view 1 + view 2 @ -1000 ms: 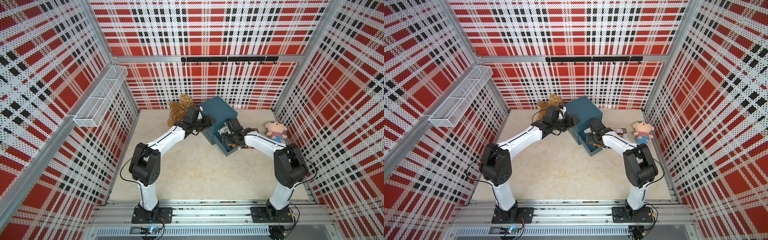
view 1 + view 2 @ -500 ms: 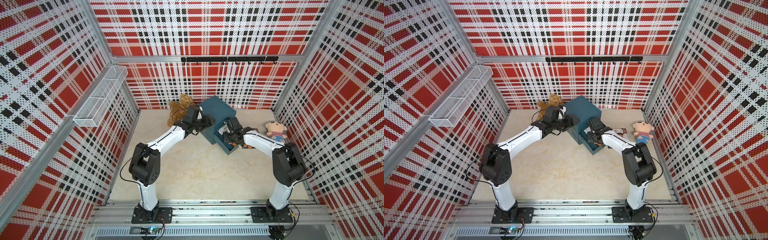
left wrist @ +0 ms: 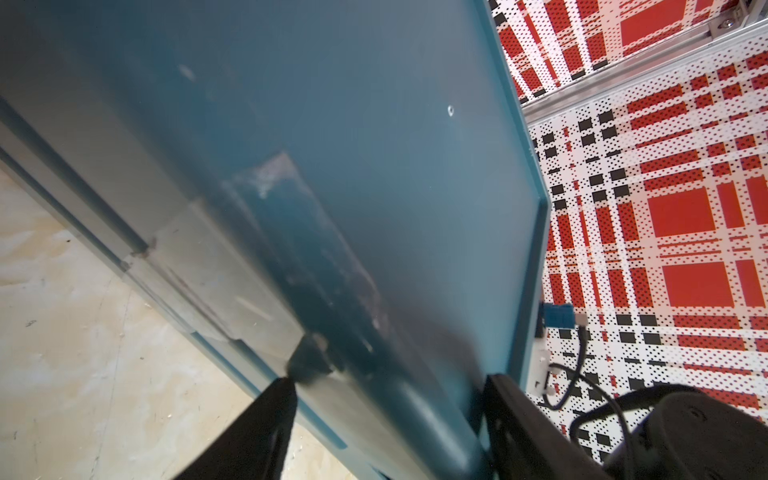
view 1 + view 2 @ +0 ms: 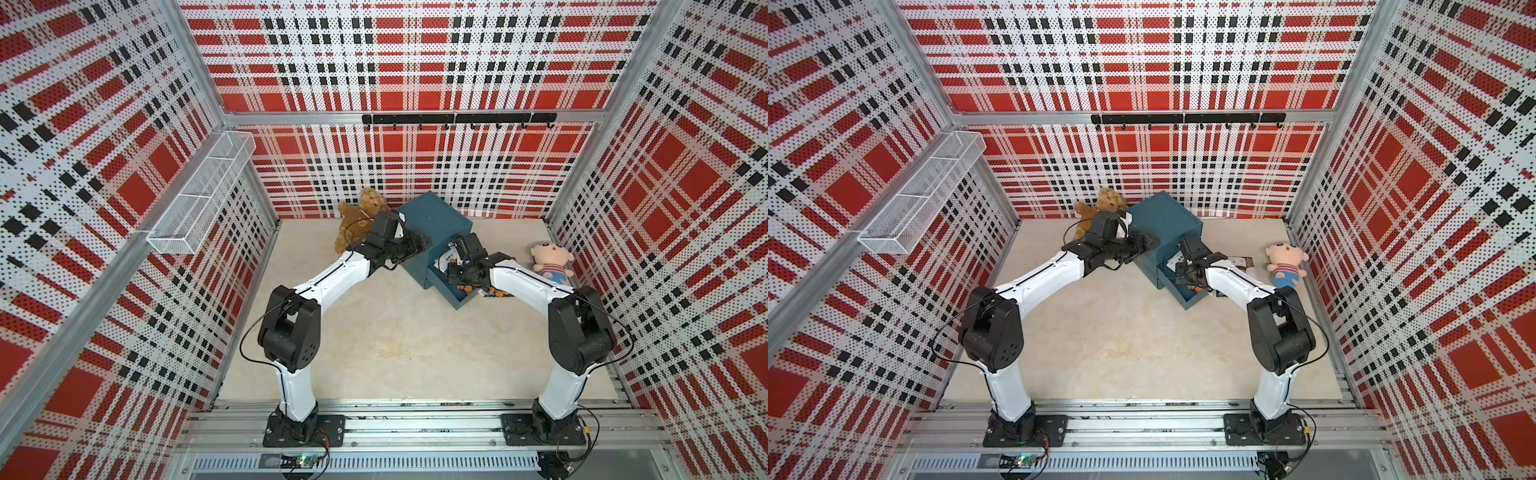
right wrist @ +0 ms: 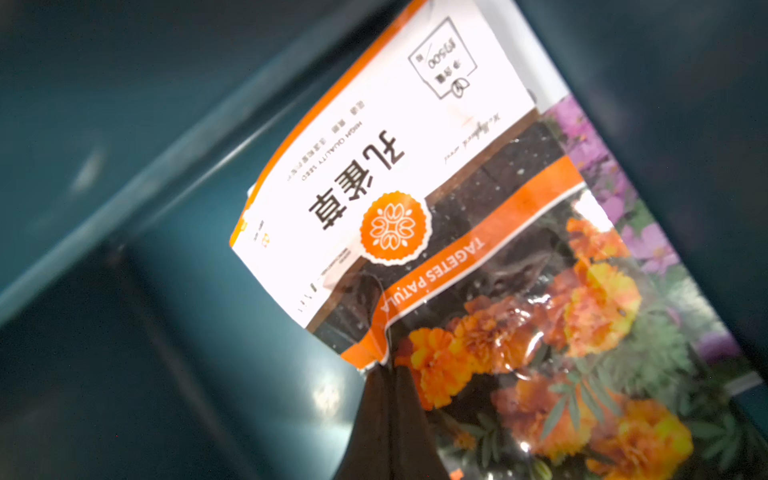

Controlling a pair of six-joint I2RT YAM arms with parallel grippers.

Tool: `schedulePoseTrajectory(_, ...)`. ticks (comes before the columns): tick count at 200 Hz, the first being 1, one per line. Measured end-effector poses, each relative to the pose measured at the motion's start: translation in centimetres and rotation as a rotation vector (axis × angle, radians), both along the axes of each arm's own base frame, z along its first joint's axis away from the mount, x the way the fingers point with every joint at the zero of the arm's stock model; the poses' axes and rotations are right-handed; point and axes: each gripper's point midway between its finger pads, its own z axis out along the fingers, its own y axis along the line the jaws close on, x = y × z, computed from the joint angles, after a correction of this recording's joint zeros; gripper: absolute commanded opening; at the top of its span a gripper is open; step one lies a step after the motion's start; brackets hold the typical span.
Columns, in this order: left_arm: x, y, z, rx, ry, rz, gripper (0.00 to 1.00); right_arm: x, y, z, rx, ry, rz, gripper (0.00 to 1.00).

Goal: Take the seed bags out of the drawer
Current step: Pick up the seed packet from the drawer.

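Pinching the edge of the orange bag [image 5: 498,291], the right gripper [image 5: 388,370] sits closed inside the open drawer [image 4: 441,289]. Its 2 fingers meet on the bag's rim near the orange band. A purple bag [image 5: 602,166] lies under the orange one, mostly covered, so only a strip shows along 1 side. The drawer's dark walls stand close around the gripper and both bags.

The left gripper [image 3: 386,379] clamps an edge of the blue cabinet [image 4: 436,216], with 1 finger on each face. The drawer juts from the cabinet's lower front, toward the right arm.

Outside the drawer, a loose bag [image 4: 496,293] with an orange print lies on the table [image 4: 395,332]. It is just beside the drawer and partly under the right arm. In a top view a far packet [image 4: 1246,262] lies flat beyond that arm; its print is too small to tell.

A teddy [image 4: 361,216] sits against the back wall, just behind the left wrist and beside the cabinet. A pink doll [image 4: 550,262] lies near the right wall, apart from the drawer. A wire basket [image 4: 199,195] hangs on the left wall, and a hook rail [image 4: 457,119] runs along the back.
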Motion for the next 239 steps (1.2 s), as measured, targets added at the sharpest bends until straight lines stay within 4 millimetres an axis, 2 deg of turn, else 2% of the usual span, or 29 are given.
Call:
schedulePoseTrajectory(24, 0.0, 0.0, 0.0, 0.001, 0.001, 0.000, 0.75, -0.5, -0.1, 1.4, 0.022, 0.000, -0.004, 0.00)
schedulePoseTrajectory(71, 0.0, 0.0, 0.0, 0.001, 0.001, 0.000, 0.75, -1.6, -1.3, 5.4, 0.038, -0.036, -0.018, 0.00)
schedulePoseTrajectory(125, 0.0, 0.0, 0.0, 0.002, 0.002, 0.000, 0.75, -2.3, -3.0, 8.3, -0.021, -0.050, -0.025, 0.00)
schedulePoseTrajectory(161, 0.0, 0.0, 0.0, 0.002, 0.002, -0.001, 0.75, -3.6, -3.5, 10.0, 0.019, -0.076, -0.007, 0.00)
schedulePoseTrajectory(185, 0.0, 0.0, 0.0, 0.002, 0.002, -0.001, 0.75, -3.7, -3.8, 9.7, 0.045, -0.083, -0.010, 0.00)
schedulePoseTrajectory(219, -0.1, -0.1, 0.0, 0.002, 0.001, -0.003, 0.75, -3.5, -3.5, 6.8, 0.094, -0.036, -0.021, 0.00)
schedulePoseTrajectory(239, 0.0, -0.1, 0.0, 0.003, 0.001, -0.002, 0.75, -3.6, -3.2, 5.8, 0.134, -0.024, -0.034, 0.00)
